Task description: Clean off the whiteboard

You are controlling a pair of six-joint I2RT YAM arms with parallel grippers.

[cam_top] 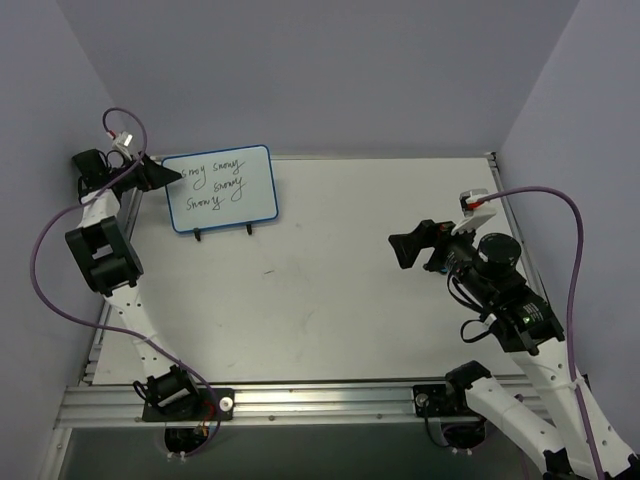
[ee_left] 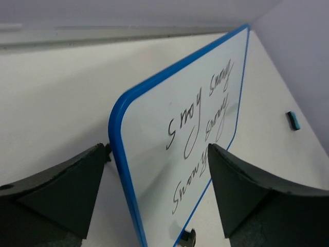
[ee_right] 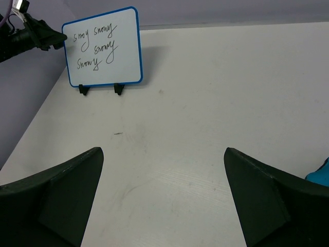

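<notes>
Whiteboard white with blue frame, black handwriting, black feet; table plain off-white

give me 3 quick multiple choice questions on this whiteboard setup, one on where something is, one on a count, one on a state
1. Where on the table does the whiteboard stand?
A) far left
B) near right
C) dead centre

2. How many black feet hold it up?
A) one
B) two
C) four

3. How is the left hand?
A) shut on a cloth
B) open, the board's edge between its fingers
C) out of view

Answers:
1 A, the top view shows it by the far left corner.
2 B, two feet show under its lower edge.
3 B, the left wrist view shows the blue edge in the gap between wide-apart fingers.
</notes>
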